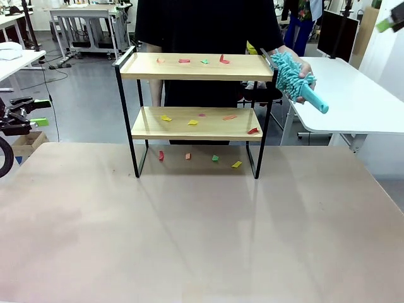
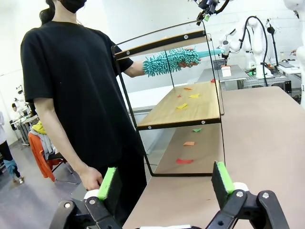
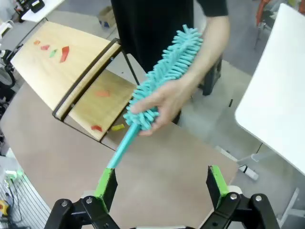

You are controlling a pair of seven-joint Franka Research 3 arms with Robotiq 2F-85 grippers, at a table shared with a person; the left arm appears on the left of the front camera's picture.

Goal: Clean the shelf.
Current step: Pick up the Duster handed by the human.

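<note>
The shelf stands at the table's far middle, two wooden boards in a black frame. Coloured paper scraps lie on both boards and on the table beneath. Behind it a person holds a teal fluffy duster by its right end, handle pointing towards me. My left gripper hangs open at the far left, off the table, and looks along the shelf and duster. My right gripper is open and empty above the duster, whose handle reaches near its left pad. It sits high at the right.
The tan table is bare in front of the shelf. A white desk stands at the right behind the table. The person's other hand hangs at their side.
</note>
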